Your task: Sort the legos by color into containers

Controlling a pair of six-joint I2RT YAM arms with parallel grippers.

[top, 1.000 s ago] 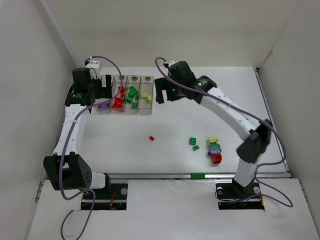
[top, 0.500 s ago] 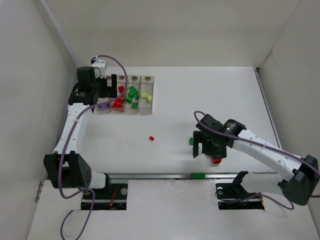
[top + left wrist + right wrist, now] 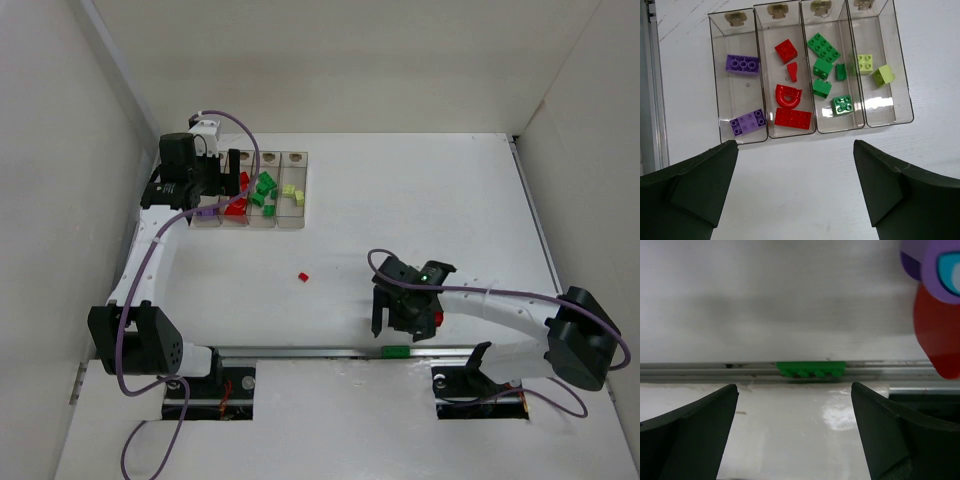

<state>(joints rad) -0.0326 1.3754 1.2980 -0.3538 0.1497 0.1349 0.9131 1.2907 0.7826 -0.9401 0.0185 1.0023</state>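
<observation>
Four containers (image 3: 740, 95) (sorted legos (image 3: 792, 118) inside)

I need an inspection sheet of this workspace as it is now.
Surface: white table, metal rail at its near edge.
Job's things: containers hold two purple bricks, four red pieces, five green bricks, two pale yellow bricks, sorted. Loose: small red brick on table, green brick on rail, red brick and purple piece beside right gripper.
Clutter: nothing seen.
Grippers: left gripper open, empty, near the containers; right gripper open, empty, low by the rail.
Cables: purple cables loop along both arms.
Surroundings: white walls on three sides.
</observation>
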